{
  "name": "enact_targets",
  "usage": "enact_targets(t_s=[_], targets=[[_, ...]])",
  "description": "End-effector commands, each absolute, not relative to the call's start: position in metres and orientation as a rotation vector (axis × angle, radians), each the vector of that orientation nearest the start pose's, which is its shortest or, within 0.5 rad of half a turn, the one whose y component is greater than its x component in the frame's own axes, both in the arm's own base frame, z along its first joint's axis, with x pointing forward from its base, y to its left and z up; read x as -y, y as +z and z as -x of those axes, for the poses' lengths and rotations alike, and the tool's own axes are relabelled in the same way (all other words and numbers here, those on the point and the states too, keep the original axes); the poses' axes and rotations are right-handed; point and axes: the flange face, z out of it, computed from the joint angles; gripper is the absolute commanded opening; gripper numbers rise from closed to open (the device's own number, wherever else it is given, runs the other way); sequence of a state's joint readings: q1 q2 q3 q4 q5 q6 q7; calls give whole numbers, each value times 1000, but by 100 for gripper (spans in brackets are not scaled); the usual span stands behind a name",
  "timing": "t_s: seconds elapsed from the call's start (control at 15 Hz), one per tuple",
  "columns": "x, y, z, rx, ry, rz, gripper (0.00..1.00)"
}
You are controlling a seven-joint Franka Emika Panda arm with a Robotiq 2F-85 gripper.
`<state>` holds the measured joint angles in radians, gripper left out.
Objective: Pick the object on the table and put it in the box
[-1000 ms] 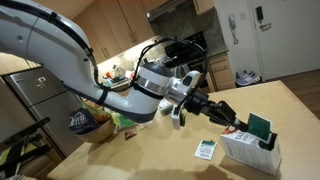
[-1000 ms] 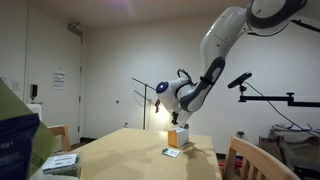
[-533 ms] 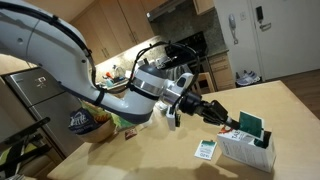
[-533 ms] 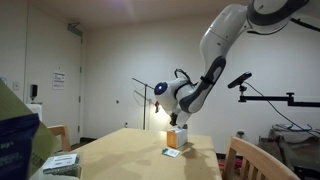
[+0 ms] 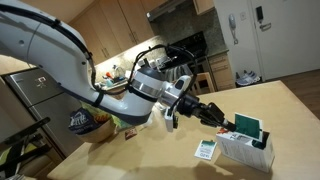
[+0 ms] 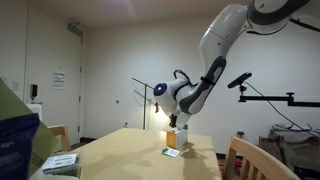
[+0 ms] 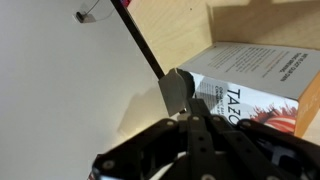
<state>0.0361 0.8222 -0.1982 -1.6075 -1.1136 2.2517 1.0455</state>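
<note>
The dark teal packet (image 5: 249,127) is seen standing on edge at the open top of the white Tazo carton (image 5: 243,152), its upper part above the rim. The gripper (image 5: 228,121) appears closed on its near edge. In the wrist view the dark fingers are drawn together, and a thin grey flat piece, probably the same packet, rises between them. How deep the packet sits in the carton cannot be told. The packet is judged to be very light and thin. It is probably a little flexible and smooth (a tea sachet, by the look), so it can bend or slip if it is pinched at a corner only. A hold across the flat faces, close to the middle of one edge, is to be preferred. The light carton could be pushed aside easily. A mostly white packet (image 5: 206,150) lies flat on the wooden table (image 5: 150,160), just beside the carton. The table top is smooth and pale. A dark snack bag (image 5: 85,122) stands at its far side, and kitchen cabinets (image 5: 140,22) and a refrigerator (image 5: 38,95) are seen behind.
</note>
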Motion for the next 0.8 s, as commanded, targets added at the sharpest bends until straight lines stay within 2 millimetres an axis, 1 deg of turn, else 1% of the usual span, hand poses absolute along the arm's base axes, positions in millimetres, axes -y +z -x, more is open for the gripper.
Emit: enact_targets(t_s=[0.0,0.27,0.73], targets=[[119,152,-674,348,282,-2191,1],[119,151,-674,342,287,-2200,0],[117,130,-673,282,355,-2320,0]])
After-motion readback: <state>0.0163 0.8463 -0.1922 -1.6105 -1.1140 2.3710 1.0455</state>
